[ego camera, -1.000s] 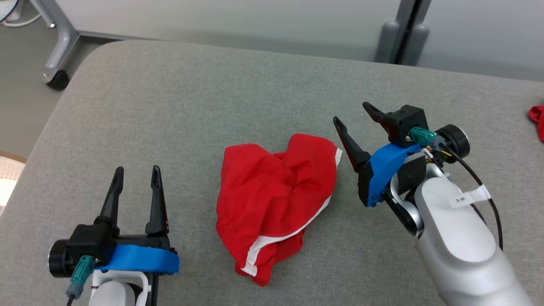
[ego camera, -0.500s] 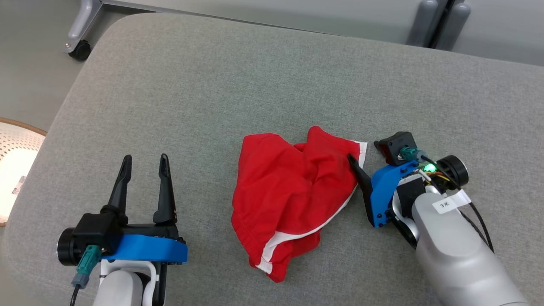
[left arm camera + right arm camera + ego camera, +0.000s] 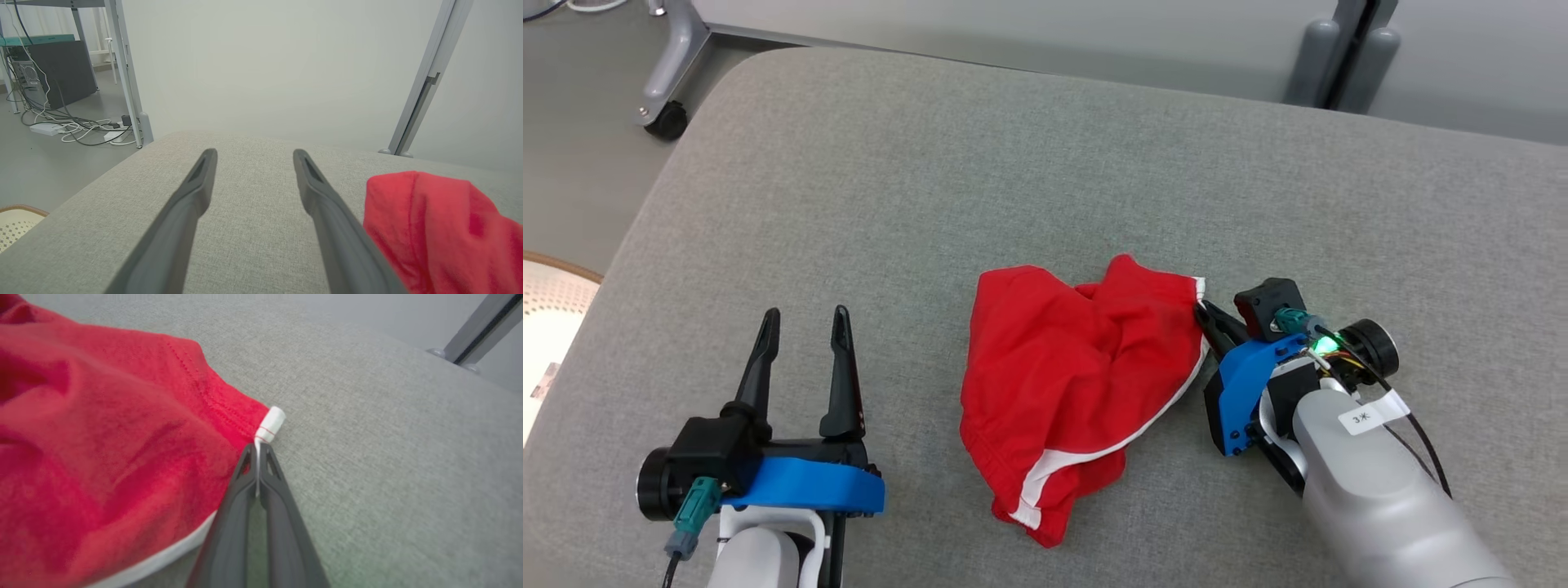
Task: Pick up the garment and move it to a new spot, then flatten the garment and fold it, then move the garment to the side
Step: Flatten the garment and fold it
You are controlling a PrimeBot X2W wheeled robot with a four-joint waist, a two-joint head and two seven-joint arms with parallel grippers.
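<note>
The red garment (image 3: pixel 1078 384) lay crumpled near the middle of the grey upholstered surface (image 3: pixel 931 180), a little toward the robot. In the head view its long axis ran aslant, from a narrow end at the near left to a broader, bunched end at the far right. A white trim (image 3: pixel 1094 453) followed its right-hand edge.

The right gripper (image 3: pixel 1205 310) sat at that far right corner. Its fingers (image 3: pixel 237 506) were pressed together on the trimmed hem, and a small white tip of cloth (image 3: pixel 270 424) poked out just past them.

The left gripper (image 3: pixel 805 322) hovered well apart from the garment on the robot's left. Its fingers (image 3: pixel 196 192) were spread and held nothing, pointing toward the far edge.

Bare fabric stretched beyond the garment to the far edge and out to the right. The surface's rounded corner lay at the far left, with a caster (image 3: pixel 666 122) on the floor just past it.
</note>
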